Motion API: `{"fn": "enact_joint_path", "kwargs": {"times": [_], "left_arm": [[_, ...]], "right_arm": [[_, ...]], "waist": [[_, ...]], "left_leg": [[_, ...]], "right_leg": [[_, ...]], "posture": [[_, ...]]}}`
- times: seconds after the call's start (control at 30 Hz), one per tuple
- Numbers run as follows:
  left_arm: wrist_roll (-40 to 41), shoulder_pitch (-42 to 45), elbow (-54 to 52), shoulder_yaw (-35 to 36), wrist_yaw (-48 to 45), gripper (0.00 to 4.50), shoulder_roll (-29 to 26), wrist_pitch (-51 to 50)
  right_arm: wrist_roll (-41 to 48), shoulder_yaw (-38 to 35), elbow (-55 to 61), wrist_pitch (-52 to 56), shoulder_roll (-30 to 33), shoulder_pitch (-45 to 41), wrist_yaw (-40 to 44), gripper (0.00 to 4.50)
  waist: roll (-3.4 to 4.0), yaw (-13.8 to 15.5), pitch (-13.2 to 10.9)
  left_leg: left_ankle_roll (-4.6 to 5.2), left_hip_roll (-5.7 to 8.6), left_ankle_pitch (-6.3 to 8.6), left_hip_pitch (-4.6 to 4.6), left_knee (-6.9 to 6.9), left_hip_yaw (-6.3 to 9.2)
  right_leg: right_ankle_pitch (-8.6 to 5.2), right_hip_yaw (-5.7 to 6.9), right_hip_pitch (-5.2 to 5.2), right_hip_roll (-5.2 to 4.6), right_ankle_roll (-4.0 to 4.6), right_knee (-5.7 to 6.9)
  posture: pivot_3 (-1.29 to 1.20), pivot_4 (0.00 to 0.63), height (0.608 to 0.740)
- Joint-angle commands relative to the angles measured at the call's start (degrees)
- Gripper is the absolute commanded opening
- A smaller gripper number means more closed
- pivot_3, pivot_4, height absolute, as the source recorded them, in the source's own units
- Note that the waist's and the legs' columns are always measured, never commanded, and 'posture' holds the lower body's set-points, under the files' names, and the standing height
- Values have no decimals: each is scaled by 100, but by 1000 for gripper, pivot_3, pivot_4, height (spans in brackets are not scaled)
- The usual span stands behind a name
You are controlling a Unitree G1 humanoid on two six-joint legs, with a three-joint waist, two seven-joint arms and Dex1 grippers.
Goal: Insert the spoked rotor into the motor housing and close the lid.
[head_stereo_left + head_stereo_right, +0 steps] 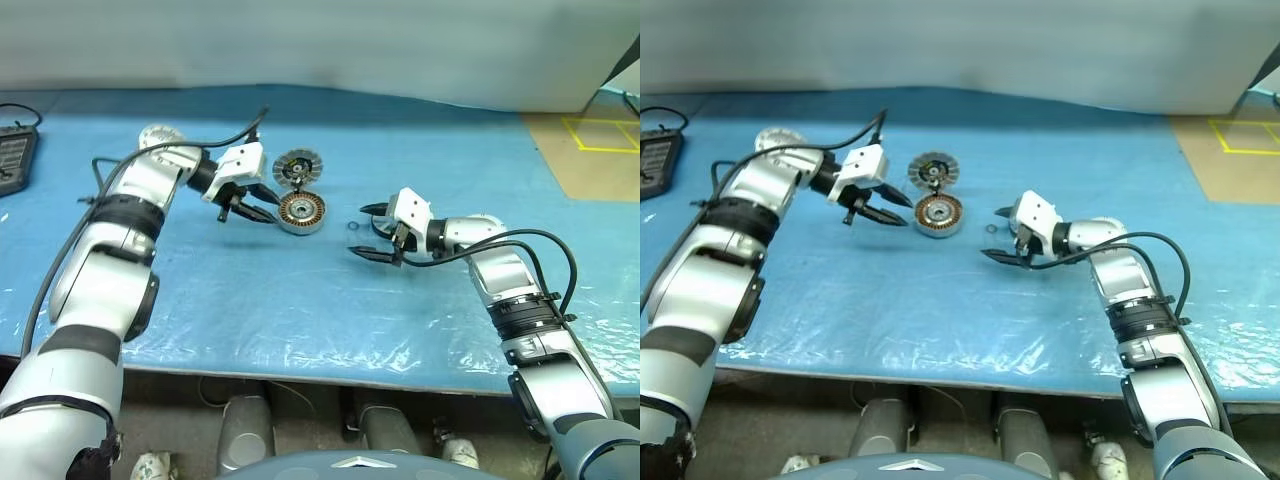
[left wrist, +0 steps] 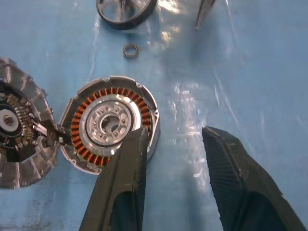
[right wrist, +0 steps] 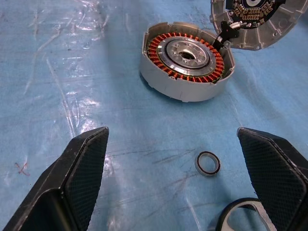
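Blue table (image 1: 300, 300): both arms angled inward, right pincer (image 1: 377, 232) spread wide.

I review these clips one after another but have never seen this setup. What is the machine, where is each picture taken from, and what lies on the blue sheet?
It is a humanoid robot with two arms, each ending in a two-fingered black gripper. The two wide pictures come from its head, looking down; the two close ones come from cameras on each wrist.

On the blue sheet lies the motor housing, a round disc with copper windings. Beside it, touching its rim, is the ribbed grey lid. A tiny loose ring lies nearer the right gripper, and the spoked rotor sits by that gripper.

The left gripper hovers next to the housing, fingers apart. The right gripper's jaws stand wide open. Neither holds anything.
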State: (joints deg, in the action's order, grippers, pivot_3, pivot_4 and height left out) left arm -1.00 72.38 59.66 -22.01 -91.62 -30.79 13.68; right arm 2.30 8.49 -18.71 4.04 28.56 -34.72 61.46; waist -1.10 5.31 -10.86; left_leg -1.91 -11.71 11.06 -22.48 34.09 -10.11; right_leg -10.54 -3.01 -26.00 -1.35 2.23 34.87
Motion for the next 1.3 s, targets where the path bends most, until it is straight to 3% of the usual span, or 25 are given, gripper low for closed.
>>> {"fn": "enact_joint_path", "kwargs": {"times": [0.03, 0.23, 0.37, 0.6, 0.87, 1.3], "left_arm": [[-529, 589, 616, -568, -88, 2452, 68, 777], [-1613, 1066, 1317, -900, 369, 4453, 368, 1561], [-2124, 1345, 1459, -1117, 115, 4453, 523, 1760], [-2713, 1673, 1628, -1227, 518, 4483, 921, 1834], [-3647, 1576, 1715, -1698, 2045, 4483, 1261, 2217], [-3923, 1397, 1848, -1707, 2339, 4483, 1563, 2289]], "right_arm": [[78, -84, -7, -104, 70, -198, -33, 4500], [114, -127, -51, -95, 198, -316, 20, 4500], [141, -168, -68, -26, 380, -379, 131, 4500], [132, -129, -124, 1, 685, -469, 370, 4500], [177, -162, 112, 144, 704, -410, 325, 4500], [251, -266, 570, 384, 740, -101, 76, 4500]], "waist": [[0, 9, 0], [-1, 21, 0], [-3, 44, -2], [-4, 68, -3], [-5, 52, -3], [-5, 63, -3]], "left_leg": [[0, 0, 0, 0, -2, 0], [-2, 0, -1, -5, -5, 13], [-2, 0, -1, -16, 3, 26], [-2, 2, -1, -15, 5, 29], [-5, 3, -3, -13, 9, 37], [-4, 4, -4, -8, 11, 40]], "right_leg": [[-1, 2, 0, 0, 1, 0], [-1, 17, 3, 1, 2, 1], [-1, 29, 3, -3, 3, 3], [-1, 34, 9, -6, 3, 3], [0, 37, 10, -5, 2, 13], [0, 38, 14, -6, 2, 18]], "posture": [[0, 150, 740], [0, 150, 740], [0, 150, 740], [0, 150, 740], [0, 150, 740], [0, 150, 740]]}}
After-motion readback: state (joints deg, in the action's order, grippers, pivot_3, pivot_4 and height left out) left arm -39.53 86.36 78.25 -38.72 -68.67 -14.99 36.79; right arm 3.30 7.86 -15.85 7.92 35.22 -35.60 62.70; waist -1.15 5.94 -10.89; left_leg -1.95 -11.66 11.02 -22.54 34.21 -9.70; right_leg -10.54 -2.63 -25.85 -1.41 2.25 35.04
